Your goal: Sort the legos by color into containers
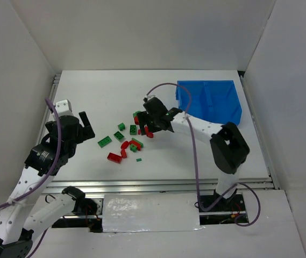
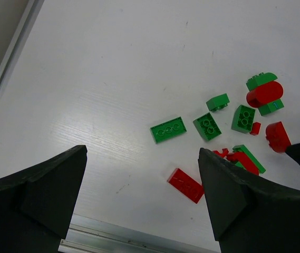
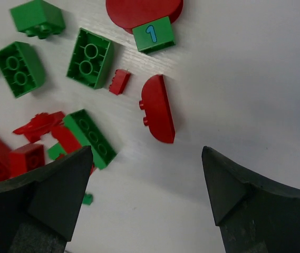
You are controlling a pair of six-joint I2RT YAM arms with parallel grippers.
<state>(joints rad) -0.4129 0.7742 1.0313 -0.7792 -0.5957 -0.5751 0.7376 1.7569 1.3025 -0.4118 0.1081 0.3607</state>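
Note:
Several red and green legos (image 1: pixel 125 142) lie scattered mid-table. The blue bin (image 1: pixel 206 82) with its two compartments stands at the back right. My right gripper (image 1: pixel 148 128) hovers open and empty over the pile's right edge. In the right wrist view, it (image 3: pixel 147 153) is just short of a red half-round brick (image 3: pixel 158 109), with a green "1" tile (image 3: pixel 152 33) and green bricks (image 3: pixel 90 58) beyond. My left gripper (image 1: pixel 86 124) is open and empty, left of the pile. In the left wrist view, it (image 2: pixel 142 158) has a flat red brick (image 2: pixel 185 185) by its right finger.
A metal rail (image 1: pixel 158 185) runs along the table's near edge, and it also shows in the left wrist view (image 2: pixel 113 237). White walls enclose the table on the left, back and right. The right arm's elbow (image 1: pixel 229 146) stands in front of the bin.

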